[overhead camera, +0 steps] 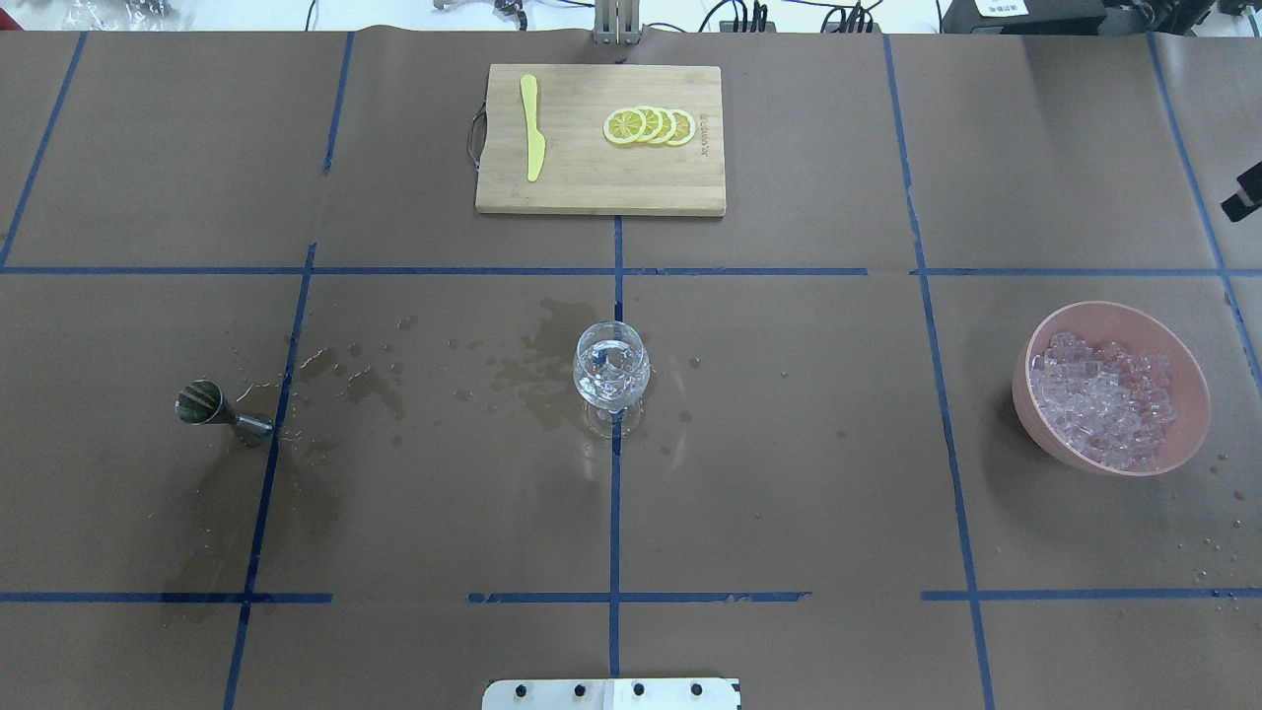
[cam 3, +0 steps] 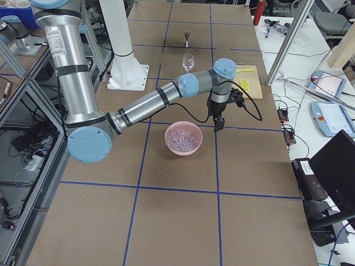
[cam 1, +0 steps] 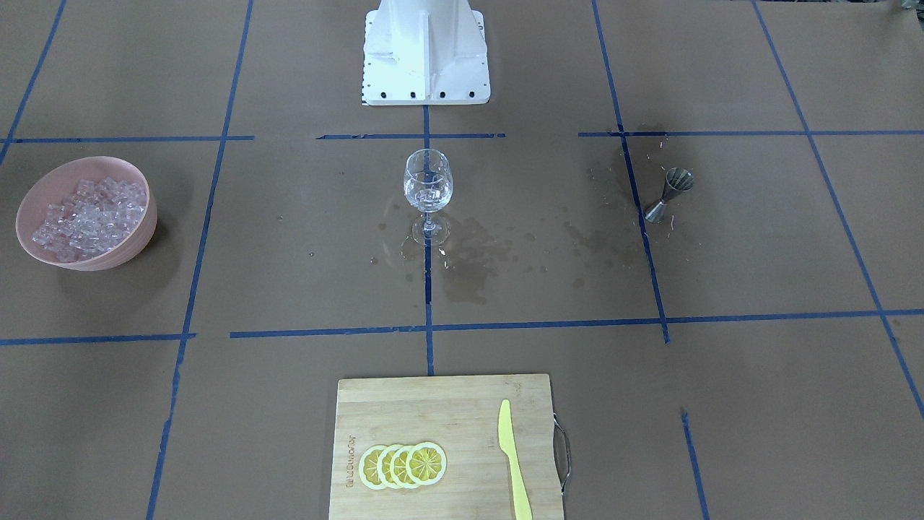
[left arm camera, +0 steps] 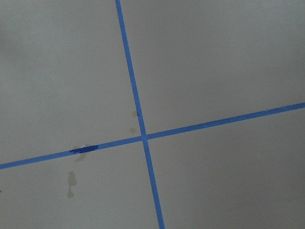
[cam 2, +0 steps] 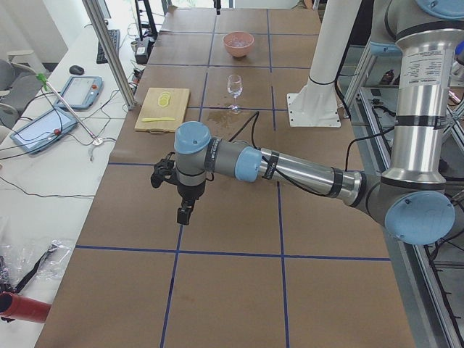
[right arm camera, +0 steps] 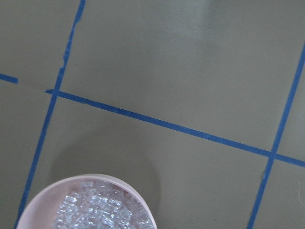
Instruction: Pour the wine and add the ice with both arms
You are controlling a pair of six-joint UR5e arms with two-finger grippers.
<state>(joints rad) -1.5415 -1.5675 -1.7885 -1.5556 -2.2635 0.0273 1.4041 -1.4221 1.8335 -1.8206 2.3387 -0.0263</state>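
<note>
The wine glass (cam 1: 428, 184) at the middle of the table (cam 1: 289, 433) already holds cubes and, I think, the wine (cam 1: 427, 198); little seems left to do. The ice (cam 1: 90, 217) fills the bowl (cam 1: 43, 188) near the right end. The left gripper (cam 2: 185, 215) and right gripper (cam 3: 218, 124) hang apart from these things; whether spread or pressed together, I cannot tell.

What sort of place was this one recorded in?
Probably a robotics lab: a table papered brown and gridded with blue tape, the left arm and right arm over it, teach pendants on a side desk.
</note>
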